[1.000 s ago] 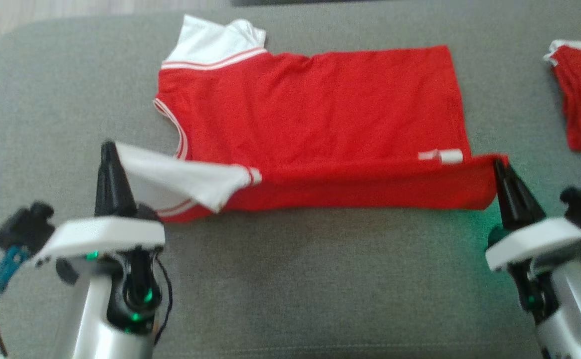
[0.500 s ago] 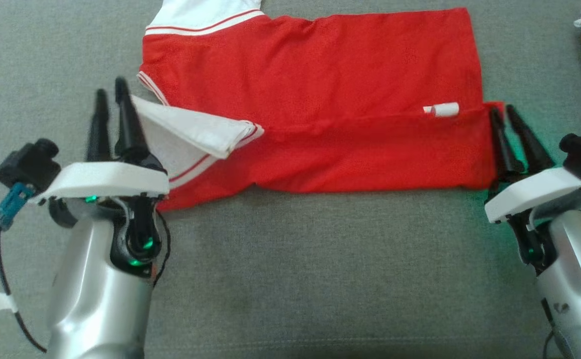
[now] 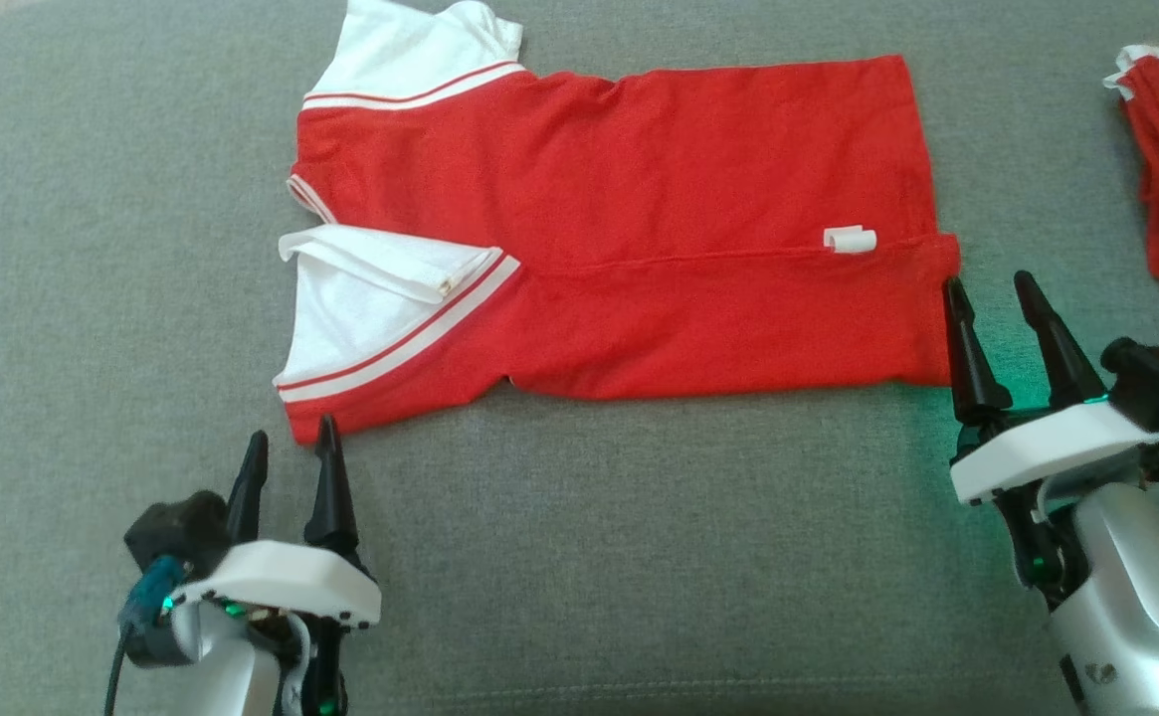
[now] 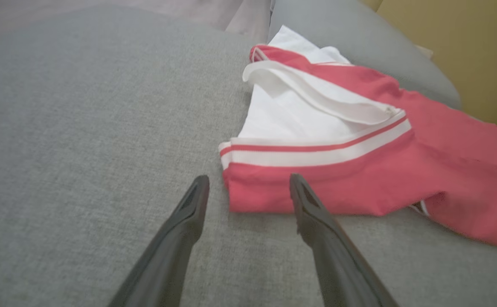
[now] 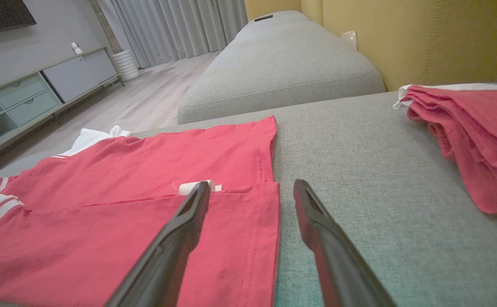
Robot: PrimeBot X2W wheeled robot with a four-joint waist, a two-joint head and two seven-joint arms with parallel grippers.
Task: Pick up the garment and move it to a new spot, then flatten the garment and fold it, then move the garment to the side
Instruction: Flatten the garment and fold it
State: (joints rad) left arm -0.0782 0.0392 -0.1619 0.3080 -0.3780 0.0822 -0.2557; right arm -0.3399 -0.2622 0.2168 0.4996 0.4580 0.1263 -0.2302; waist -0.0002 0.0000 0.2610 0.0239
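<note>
Shirt [image 3: 619,179]: red with white sleeves, spread across the middle of the grey cushion [image 3: 639,557], near edge folded over along its length.
Left gripper [image 3: 292,433]: jaws apart, empty, just off the shirt's sleeve-end corner.
Right gripper [image 3: 989,281]: jaws apart, empty, one finger right beside the hem [image 3: 927,298].
Crease risk: the near sleeve [image 3: 370,298] lies doubled and lumpy; folding again would likely trap that.
Snag risk: a finger catching the hem could drag the fold open.
</note>
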